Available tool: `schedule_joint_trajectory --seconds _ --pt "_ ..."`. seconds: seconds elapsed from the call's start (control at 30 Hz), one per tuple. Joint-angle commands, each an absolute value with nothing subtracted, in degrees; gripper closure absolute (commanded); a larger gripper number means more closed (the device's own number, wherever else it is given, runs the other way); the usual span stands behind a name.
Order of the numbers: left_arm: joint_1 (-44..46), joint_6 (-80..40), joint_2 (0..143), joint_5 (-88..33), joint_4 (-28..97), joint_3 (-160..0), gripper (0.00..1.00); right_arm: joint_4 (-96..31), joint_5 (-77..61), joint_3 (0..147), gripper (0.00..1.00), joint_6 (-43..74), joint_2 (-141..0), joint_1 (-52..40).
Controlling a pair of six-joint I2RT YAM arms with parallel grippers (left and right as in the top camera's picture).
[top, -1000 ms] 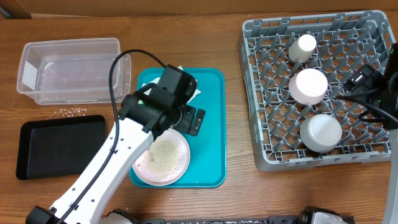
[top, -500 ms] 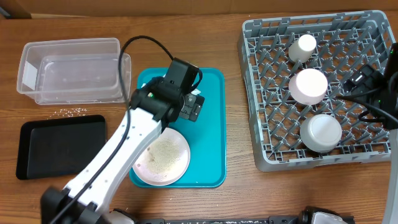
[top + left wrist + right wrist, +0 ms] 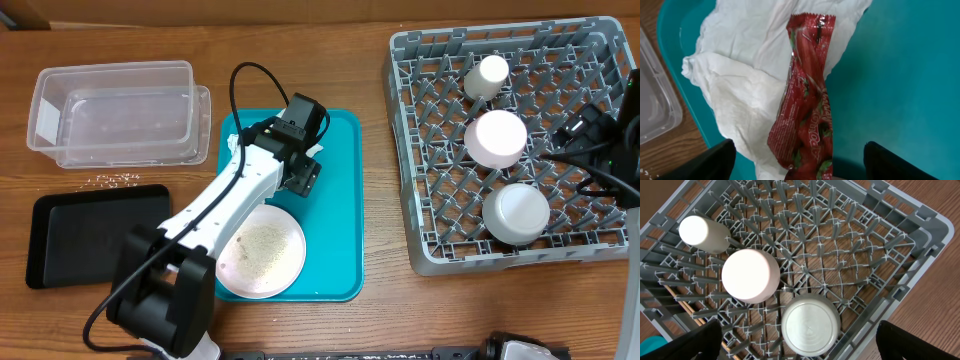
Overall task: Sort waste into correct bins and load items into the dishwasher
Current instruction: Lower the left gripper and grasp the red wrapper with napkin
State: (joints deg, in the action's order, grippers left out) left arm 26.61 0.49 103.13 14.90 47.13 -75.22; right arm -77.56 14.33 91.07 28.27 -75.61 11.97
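My left gripper (image 3: 301,176) is open and hangs low over the far part of the teal tray. In the left wrist view a red sachet (image 3: 806,100) lies on a crumpled white napkin (image 3: 735,85) between my open fingers (image 3: 707,164), untouched. The pale pink plate (image 3: 262,254) with a heap of white grains (image 3: 262,246) sits at the tray's near end. The grey rack (image 3: 430,215) holds the white cup (image 3: 487,75), the pink bowl (image 3: 497,137) and the white bowl (image 3: 516,213), all upside down. My right gripper (image 3: 587,130) is open and empty above the rack (image 3: 875,240).
The clear tub (image 3: 115,110) stands at the far left and the black tray (image 3: 95,235) lies in front of it. A few loose grains (image 3: 115,180) lie on the wood between them. The teal tray (image 3: 340,220) lies mid-table.
My left gripper has come down lower over the far end of the teal tray, above the napkin and sachet. The right arm has not moved.
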Motion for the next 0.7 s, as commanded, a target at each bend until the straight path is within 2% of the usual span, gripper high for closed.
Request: schedule_joint_trajectory --seconds 0.0,0.53,0.67 --pt "26.2 1.1 106.3 15.4 47.3 -76.2 0.22 -77.3 14.5 92.2 0.00 28.3 -75.8 12.2" --pt "26.1 1.1 111.6 15.5 45.3 -76.2 0.29 -77.3 14.5 92.2 0.00 28.3 -75.8 12.2" --pt "25.6 1.1 112.3 15.4 44.1 -76.2 0.41 -77.3 14.5 92.2 0.00 28.3 -75.8 12.2"
